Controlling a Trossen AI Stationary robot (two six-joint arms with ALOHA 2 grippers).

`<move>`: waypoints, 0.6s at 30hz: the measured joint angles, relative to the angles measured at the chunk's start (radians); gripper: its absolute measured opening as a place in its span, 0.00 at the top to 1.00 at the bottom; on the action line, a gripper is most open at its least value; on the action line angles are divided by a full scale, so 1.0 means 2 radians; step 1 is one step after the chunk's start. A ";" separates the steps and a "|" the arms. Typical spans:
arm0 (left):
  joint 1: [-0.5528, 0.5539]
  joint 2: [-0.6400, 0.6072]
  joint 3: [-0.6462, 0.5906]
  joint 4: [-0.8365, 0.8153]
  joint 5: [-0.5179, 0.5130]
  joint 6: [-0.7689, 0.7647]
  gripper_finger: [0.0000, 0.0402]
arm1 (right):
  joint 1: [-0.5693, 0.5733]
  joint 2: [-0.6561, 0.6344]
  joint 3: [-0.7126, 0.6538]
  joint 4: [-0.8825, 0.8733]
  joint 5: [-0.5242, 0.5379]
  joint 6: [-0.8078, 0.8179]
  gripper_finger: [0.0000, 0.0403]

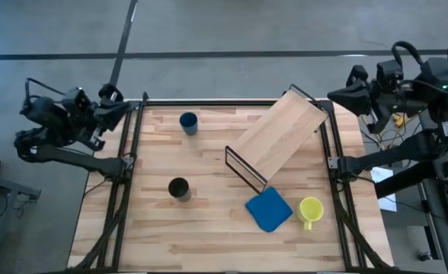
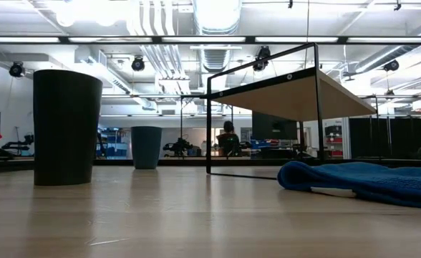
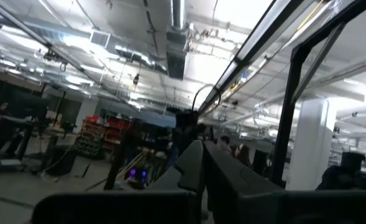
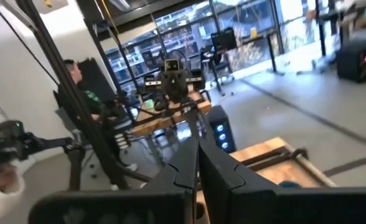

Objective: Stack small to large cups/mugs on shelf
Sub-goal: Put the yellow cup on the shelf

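Observation:
The shelf (image 1: 277,137), a light-wood board on a thin black frame, stands slantwise on the table's right half; it also shows in the low view (image 2: 296,89). The dark blue cup (image 1: 188,122) (image 2: 147,147) stands upright at the far left. The black cup (image 1: 179,189) (image 2: 66,127) stands upright nearer the front. The yellow mug (image 1: 311,209) stands at the near right, handle toward the near edge; it is hidden in the low view. My left gripper (image 1: 117,104) (image 3: 201,168) is shut and empty off the table's far left corner. My right gripper (image 1: 337,96) (image 4: 198,168) is shut and empty off the far right corner.
A flat blue pad (image 1: 269,210) (image 2: 361,179) lies between the shelf's near end and the yellow mug. Black frame rails (image 1: 125,175) run along the table's left and right sides. Bare tabletop (image 1: 171,236) lies along the near edge.

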 joint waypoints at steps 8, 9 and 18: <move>0.000 0.014 0.000 -0.011 -0.018 0.018 1.00 | 0.000 0.007 -0.003 -0.025 -0.021 -0.060 0.98; 0.000 0.014 0.000 -0.011 -0.024 0.021 1.00 | 0.000 0.009 -0.004 -0.037 -0.032 -0.090 0.98; 0.000 0.008 0.000 -0.014 -0.047 0.031 1.00 | 0.000 0.037 -0.007 -0.113 -0.035 -0.094 0.97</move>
